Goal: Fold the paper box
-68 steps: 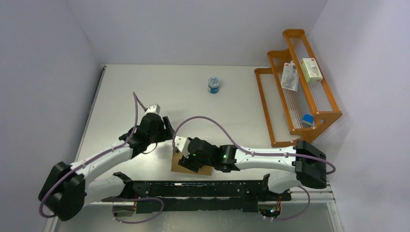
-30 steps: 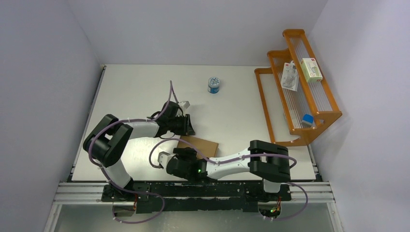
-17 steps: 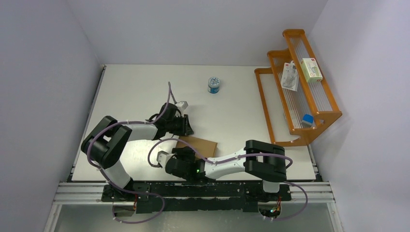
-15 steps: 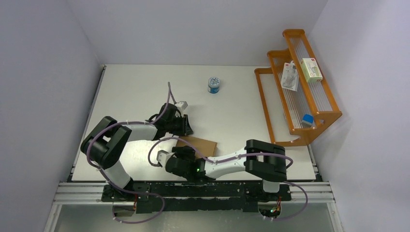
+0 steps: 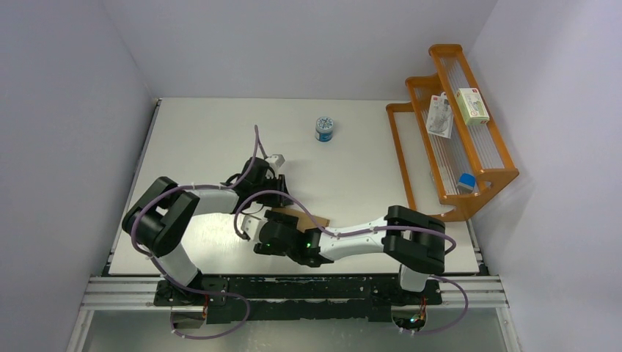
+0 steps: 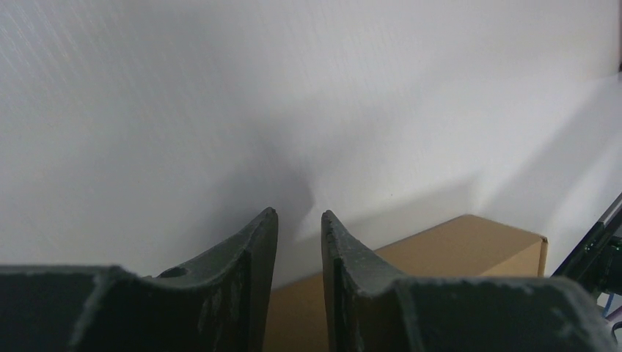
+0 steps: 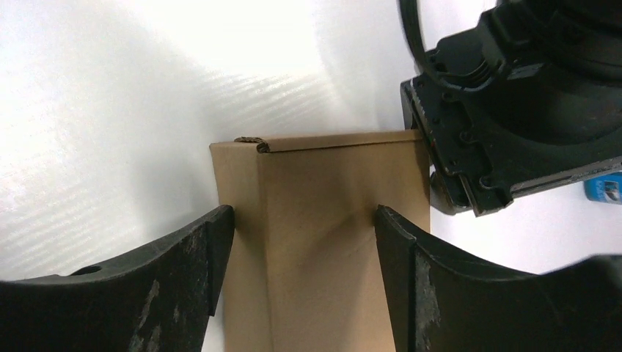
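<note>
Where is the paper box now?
In the top view, the paper box lies near the front middle of the table, with the right tool over it and the left tool just beyond its far edge.

My left gripper [image 6: 298,220] sits just beside the box [image 7: 315,176], blocking its far end; my right gripper [image 7: 302,220] hangs over its top. Beyond lies bare table [image 5: 213,139], up to the tin [image 5: 325,129] and the rack [image 5: 501,174].

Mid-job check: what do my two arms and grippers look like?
The left arm and right arm have white links between bulky black joints, each trailing a looping purple cable. A green light glows near the right wrist. The left gripper and right gripper have dark, curved, scuffed fingers.
</note>
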{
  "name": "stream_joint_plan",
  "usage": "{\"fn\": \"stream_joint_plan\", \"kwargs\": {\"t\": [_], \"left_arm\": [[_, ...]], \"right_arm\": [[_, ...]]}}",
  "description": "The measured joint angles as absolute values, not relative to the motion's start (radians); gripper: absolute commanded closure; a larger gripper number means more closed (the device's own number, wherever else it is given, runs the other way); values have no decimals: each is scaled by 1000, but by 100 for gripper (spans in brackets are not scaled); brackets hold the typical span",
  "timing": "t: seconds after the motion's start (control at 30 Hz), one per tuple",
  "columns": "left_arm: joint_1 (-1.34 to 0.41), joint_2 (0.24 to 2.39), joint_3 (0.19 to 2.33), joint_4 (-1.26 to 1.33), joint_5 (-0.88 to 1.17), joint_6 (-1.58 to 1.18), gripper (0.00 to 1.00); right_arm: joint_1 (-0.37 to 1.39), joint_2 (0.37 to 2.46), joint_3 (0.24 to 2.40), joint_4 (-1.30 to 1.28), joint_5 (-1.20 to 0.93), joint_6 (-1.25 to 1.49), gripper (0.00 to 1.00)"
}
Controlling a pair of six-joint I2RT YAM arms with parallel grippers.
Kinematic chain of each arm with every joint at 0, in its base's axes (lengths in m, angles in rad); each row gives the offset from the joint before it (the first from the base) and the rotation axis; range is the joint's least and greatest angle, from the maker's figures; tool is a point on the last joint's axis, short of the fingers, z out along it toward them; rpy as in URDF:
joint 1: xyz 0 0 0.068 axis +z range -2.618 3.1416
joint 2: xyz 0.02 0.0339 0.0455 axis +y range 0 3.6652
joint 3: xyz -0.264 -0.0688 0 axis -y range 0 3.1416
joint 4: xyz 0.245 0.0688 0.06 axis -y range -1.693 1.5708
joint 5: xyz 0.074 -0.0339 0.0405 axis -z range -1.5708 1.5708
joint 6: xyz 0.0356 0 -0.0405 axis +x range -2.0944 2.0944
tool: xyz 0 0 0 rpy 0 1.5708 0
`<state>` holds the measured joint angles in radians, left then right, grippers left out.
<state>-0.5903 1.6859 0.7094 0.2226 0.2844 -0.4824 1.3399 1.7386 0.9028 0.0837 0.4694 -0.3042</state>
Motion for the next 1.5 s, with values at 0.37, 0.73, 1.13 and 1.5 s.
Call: {"fn": "stream_joint_plan", "kwargs": {"t": [0.37, 0.73, 1.13, 1.5], "left_arm": [[-579, 1624, 672, 181, 280, -514, 60], [-568, 1306, 619, -48, 100, -542, 49], [-568, 1053, 452, -163, 26, -634, 47], [-568, 853, 367, -227, -46, -692, 45]], "right_arm": [[1332, 1705, 889, 120, 398, -268, 25], [1300, 1470, 867, -5, 377, -126, 23], [1258, 1509, 847, -117, 352, -22, 23], [1199, 1576, 893, -68, 308, -45, 24]]}}
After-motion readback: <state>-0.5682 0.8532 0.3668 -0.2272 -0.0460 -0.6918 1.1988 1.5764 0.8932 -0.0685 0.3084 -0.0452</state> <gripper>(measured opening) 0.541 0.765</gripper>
